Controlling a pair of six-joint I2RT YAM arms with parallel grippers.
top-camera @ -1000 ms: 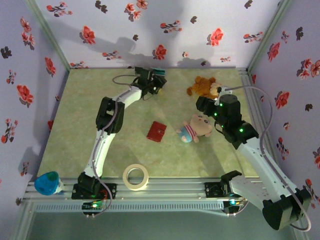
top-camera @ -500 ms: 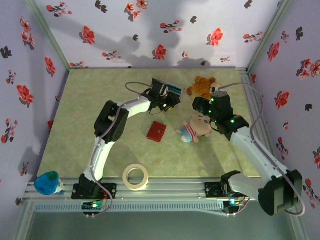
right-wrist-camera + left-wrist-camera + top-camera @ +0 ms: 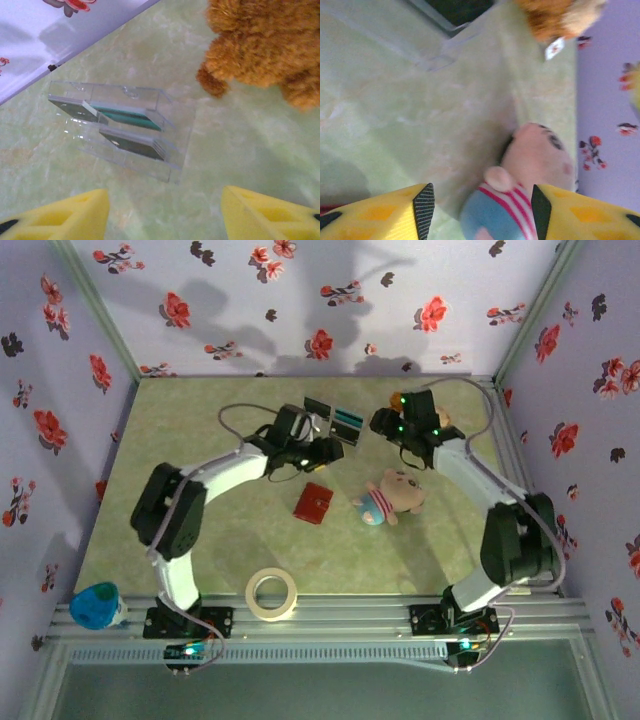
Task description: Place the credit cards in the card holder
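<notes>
Your right hand (image 3: 165,200) hung wide and empty above the thin teal and dark credit cards (image 3: 131,118) in their clear slotted plastic stand (image 3: 175,150) — likely for a pick; your left hand (image 3: 480,205), open too, hovered near the small red folding card holder (image 3: 313,503) on the table (image 3: 180,440).

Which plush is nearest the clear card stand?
The brown plush bear, just beside the clear card stand. The pink plush in the striped shirt lies further off, by the red wallet.

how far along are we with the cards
Done: the clear card stand is moved out from the back edge. The card holder lies folded on the table, no card visible in it. In hand: nothing; the left claw and right claw are open and empty, the right one facing the clear stand where the credit cards sit. Left: every card, plus opening the holder.
</notes>
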